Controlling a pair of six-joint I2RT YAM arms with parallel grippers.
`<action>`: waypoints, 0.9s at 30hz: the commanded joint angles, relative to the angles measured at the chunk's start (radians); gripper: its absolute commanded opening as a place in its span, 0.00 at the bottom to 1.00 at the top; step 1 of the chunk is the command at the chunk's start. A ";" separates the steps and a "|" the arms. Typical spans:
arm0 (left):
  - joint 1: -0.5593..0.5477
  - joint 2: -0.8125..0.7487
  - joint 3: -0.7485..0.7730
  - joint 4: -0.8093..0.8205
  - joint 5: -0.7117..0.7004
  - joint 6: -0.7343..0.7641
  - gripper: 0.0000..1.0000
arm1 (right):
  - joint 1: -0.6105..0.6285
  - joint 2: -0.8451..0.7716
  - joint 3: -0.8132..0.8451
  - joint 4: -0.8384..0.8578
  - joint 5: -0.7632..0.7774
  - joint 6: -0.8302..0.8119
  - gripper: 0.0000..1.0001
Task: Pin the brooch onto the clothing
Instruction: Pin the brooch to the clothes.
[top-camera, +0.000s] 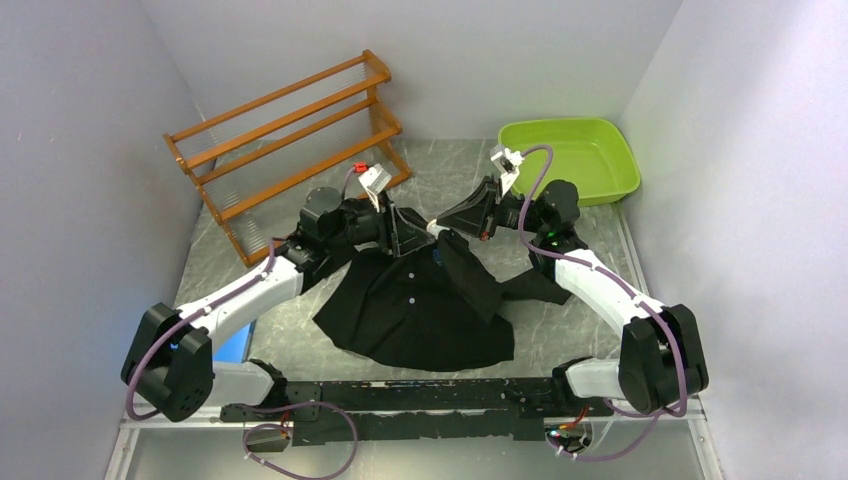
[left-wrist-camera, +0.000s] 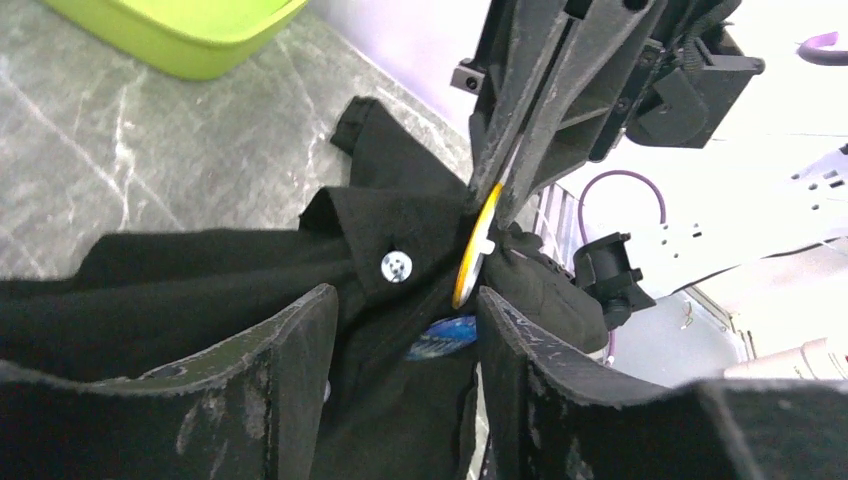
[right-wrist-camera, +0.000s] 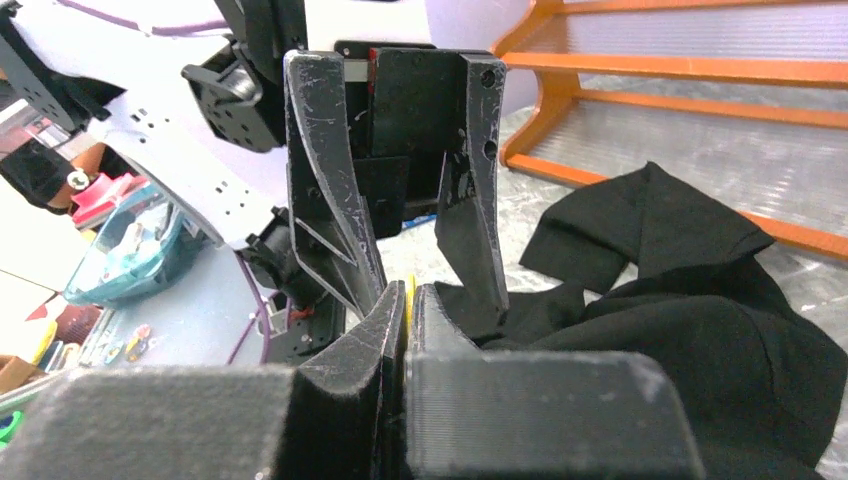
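Pinching the yellow brooch (left-wrist-camera: 476, 245) edge-on in the closed right hand (right-wrist-camera: 405, 300), against the black shirt (top-camera: 420, 310) (beside a pale button (left-wrist-camera: 396, 266)); straddling it with the spread left hand (left-wrist-camera: 405, 300).

The shirt (top-camera: 420, 305) is black, its button (left-wrist-camera: 396, 266) pale; the brooch (left-wrist-camera: 478, 245) yellow and white. Lime-green tub (top-camera: 570, 160) at one o'clock, orange-brown rack (top-camera: 290, 140) at eleven; grey-veined table (top-camera: 450, 170).

Soft, even light from above fills the overhead view, leaving only faint shadows on the grey table (top-camera: 450, 175) and no glare, though the black shirt (top-camera: 430, 310) swallows most of its fold detail. In the left wrist view the upper right burns out to white. Both wrist views are blurred along the bottom edge.
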 joint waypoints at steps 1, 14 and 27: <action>-0.030 0.010 0.004 0.216 0.062 -0.029 0.56 | 0.000 -0.026 0.008 0.164 0.013 0.089 0.00; -0.050 0.003 0.006 0.237 0.049 -0.016 0.30 | 0.000 -0.046 0.011 0.122 0.026 0.062 0.00; -0.050 -0.051 -0.020 0.251 0.042 -0.029 0.03 | 0.000 -0.055 0.012 0.166 0.019 0.110 0.00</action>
